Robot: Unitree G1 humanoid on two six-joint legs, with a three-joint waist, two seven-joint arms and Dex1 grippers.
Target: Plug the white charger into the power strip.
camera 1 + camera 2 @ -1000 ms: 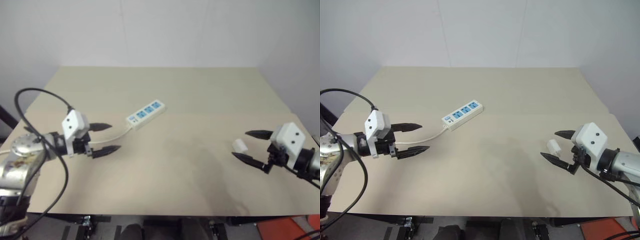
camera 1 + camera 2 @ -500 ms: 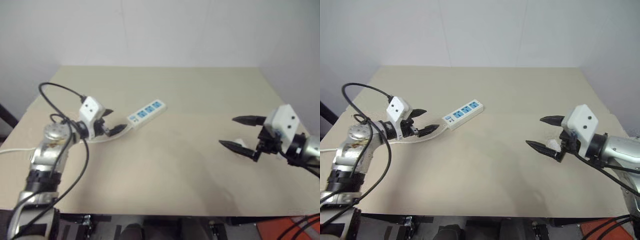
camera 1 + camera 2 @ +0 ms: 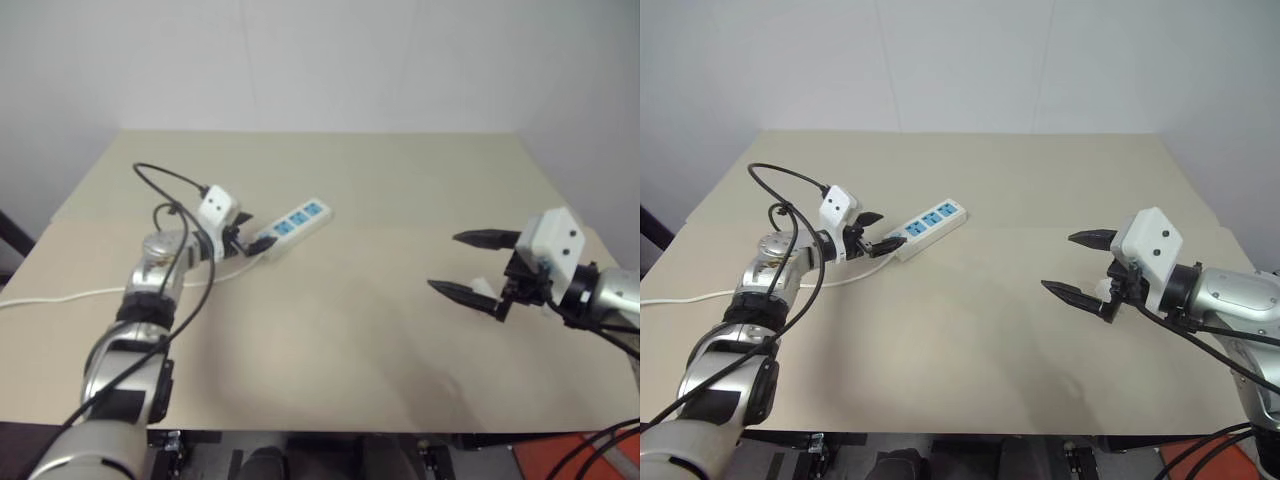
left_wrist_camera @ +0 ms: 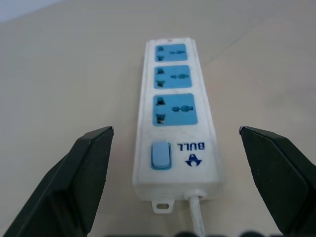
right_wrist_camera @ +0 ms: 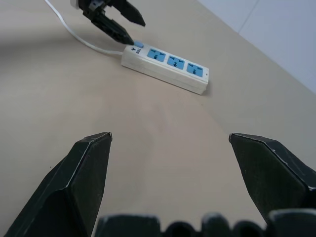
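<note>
The power strip (image 3: 927, 228) lies flat and diagonal on the tabletop (image 3: 980, 340), its 3 blue socket faces upward and its thin white cord (image 3: 700, 296) trailing toward the left edge. The left pincer (image 3: 880, 232) is spread, its 2 fingers still above and short of the strip's switch end, not touching. The right pincer (image 3: 1072, 264) hangs spread above the tabletop's right side. The white charger (image 3: 484, 288) sits just behind its lower finger, partly hidden.

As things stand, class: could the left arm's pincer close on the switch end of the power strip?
Not yet. The left pincer is open, its fingers still above and short of the power strip's switch end, with nothing between them.
</note>
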